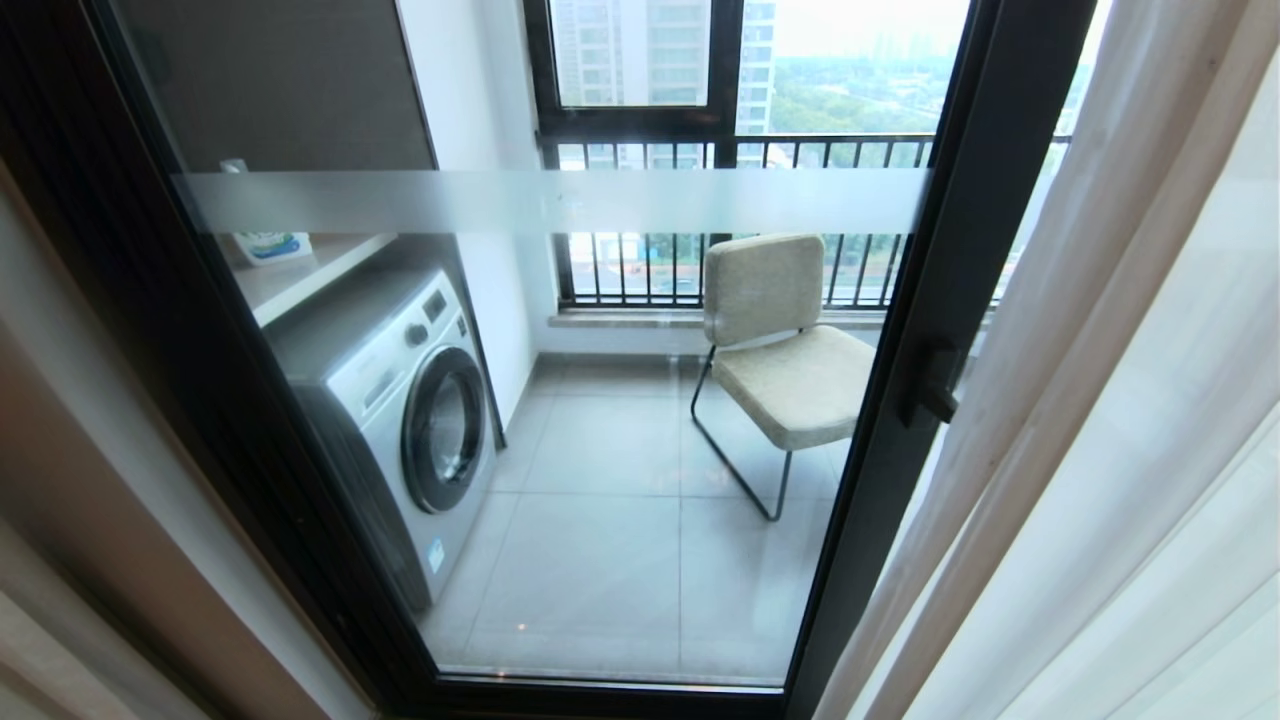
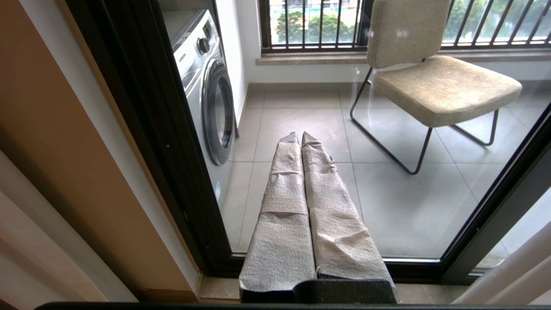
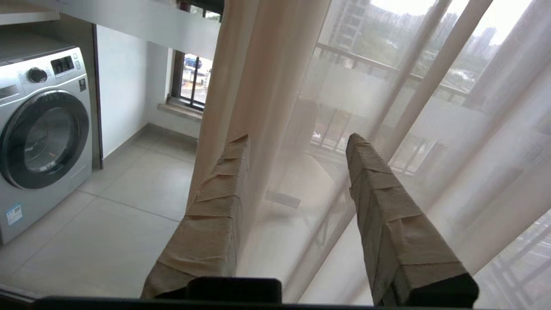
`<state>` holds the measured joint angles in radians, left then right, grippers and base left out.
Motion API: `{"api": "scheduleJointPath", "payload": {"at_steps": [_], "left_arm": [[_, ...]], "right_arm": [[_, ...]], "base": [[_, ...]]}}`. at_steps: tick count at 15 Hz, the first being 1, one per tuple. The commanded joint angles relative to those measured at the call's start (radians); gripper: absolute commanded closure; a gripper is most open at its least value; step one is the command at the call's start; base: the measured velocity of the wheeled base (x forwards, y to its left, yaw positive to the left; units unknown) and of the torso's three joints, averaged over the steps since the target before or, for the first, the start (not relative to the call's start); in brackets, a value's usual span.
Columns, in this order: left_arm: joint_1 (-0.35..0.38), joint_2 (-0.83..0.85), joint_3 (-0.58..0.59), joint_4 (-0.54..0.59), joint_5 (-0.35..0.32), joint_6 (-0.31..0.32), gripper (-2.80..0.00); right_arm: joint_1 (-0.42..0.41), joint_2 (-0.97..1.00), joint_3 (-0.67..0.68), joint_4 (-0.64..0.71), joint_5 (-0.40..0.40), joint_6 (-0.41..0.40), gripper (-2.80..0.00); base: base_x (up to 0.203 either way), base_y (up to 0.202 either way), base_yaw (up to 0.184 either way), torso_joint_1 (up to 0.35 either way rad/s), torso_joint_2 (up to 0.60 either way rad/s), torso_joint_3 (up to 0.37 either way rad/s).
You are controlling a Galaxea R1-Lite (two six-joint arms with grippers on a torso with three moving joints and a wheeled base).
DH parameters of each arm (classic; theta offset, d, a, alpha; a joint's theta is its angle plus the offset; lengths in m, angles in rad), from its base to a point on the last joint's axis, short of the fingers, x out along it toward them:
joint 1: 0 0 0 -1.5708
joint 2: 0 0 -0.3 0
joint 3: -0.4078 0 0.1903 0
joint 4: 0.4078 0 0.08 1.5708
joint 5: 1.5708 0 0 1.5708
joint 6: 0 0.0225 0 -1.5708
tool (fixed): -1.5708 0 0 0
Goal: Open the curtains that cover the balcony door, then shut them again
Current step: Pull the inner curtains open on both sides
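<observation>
The balcony door (image 1: 900,400) is a clear glass panel in a thick black frame, with a frosted band (image 1: 560,200) and a black handle (image 1: 935,385). It stands uncovered in the head view, and the curtains (image 1: 1100,450) hang gathered at its right. Neither gripper shows in that view. My right gripper (image 3: 299,137) is open. The leading fold of the see-through white sheer curtain (image 3: 258,64) hangs ahead of its taped fingers, to the left of the left finger (image 3: 215,202). My left gripper (image 2: 300,134) is shut on nothing and points at the lower glass of the door (image 2: 142,107).
Behind the glass are a washing machine (image 1: 400,400) at the left, a beige chair (image 1: 790,350) on thin black legs, and barred windows (image 1: 700,150). A shelf above the washer holds a detergent bottle (image 1: 270,245). A beige wall (image 1: 90,450) flanks the door on the left.
</observation>
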<state>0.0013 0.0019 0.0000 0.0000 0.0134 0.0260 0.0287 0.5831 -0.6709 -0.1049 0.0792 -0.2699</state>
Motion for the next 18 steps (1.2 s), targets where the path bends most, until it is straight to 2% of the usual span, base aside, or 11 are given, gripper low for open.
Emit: {"api": "scheduleJointPath", "payload": {"at_steps": [1, 4, 8, 10, 14, 18], "left_arm": [[0.0, 0.0, 0.0, 0.0, 0.0, 0.0, 0.0], [0.0, 0.0, 0.0, 0.0, 0.0, 0.0, 0.0], [0.0, 0.0, 0.0, 0.0, 0.0, 0.0, 0.0], [0.0, 0.0, 0.0, 0.0, 0.0, 0.0, 0.0], [0.0, 0.0, 0.0, 0.0, 0.0, 0.0, 0.0], [0.0, 0.0, 0.0, 0.0, 0.0, 0.0, 0.0]], "right_arm": [[0.004, 0.166, -0.039, -0.084, 0.002, -0.002, -2.8], [0.017, 0.288, -0.044, -0.214, 0.003, 0.003, -2.8], [0.197, 0.447, -0.089, -0.336, 0.001, 0.032, -2.8], [0.22, 0.528, -0.126, -0.372, 0.001, 0.055, -2.8], [0.201, 0.676, -0.238, -0.47, -0.009, 0.079, -2.8], [0.079, 0.71, -0.283, -0.482, -0.013, 0.057, -2.8]], "base": [[0.0, 0.0, 0.0, 0.0, 0.0, 0.0], [0.0, 0.0, 0.0, 0.0, 0.0, 0.0], [0.0, 0.0, 0.0, 0.0, 0.0, 0.0], [0.0, 0.0, 0.0, 0.0, 0.0, 0.0], [0.0, 0.0, 0.0, 0.0, 0.0, 0.0], [0.0, 0.0, 0.0, 0.0, 0.0, 0.0]]}}
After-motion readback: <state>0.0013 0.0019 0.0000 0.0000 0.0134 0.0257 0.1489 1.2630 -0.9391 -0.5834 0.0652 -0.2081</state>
